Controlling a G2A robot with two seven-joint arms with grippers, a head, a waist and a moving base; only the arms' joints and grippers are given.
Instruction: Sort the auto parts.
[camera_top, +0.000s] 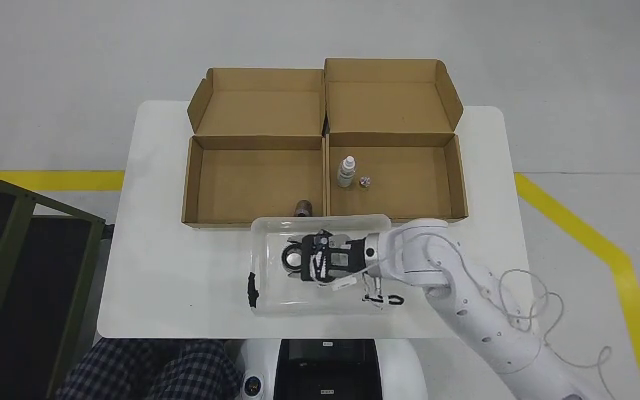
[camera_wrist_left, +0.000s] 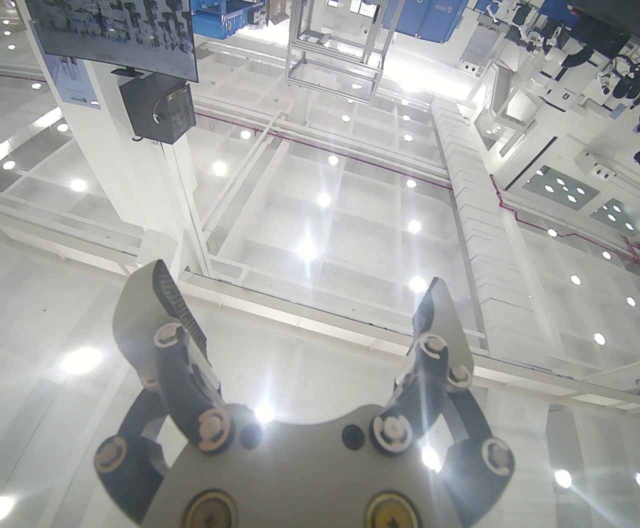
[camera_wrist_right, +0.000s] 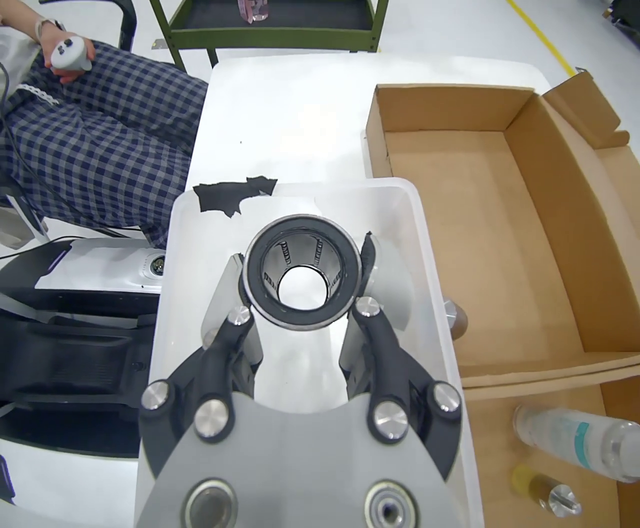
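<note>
- On the white table (camera_top: 160, 200), two open cardboard boxes stood side by side along the far edge, their lids folded back. A clear plastic bin (camera_top: 320, 220) sat just near of them.
- Grey floor with a yellow line (camera_top: 60, 180) surrounded the table, and a green cart (camera_top: 40, 260) stood at the left.
- The left box (camera_top: 250, 185) held a small brown cylinder (camera_top: 303, 209) against its near wall. The right box (camera_top: 410, 185) held a small bottle (camera_top: 346, 170) with a little metal part (camera_top: 366, 181) just beside it.
- The right gripper (camera_wrist_right: 302, 270) reached leftward over the bin, its fingers clamped on either side of the bearing sleeve (camera_wrist_right: 300, 250).
- That sleeve, metal with black end rings, lay within the bin's outline toward its left half. Its open bore faced up, and the bin's floor showed through it. The long axis stood roughly upright, across the gripper's reach.
- The left gripper (camera_wrist_left: 297, 295) pointed up at a lit white ceiling (camera_wrist_left: 350, 200), its fingers spread wide apart around nothing.
</note>
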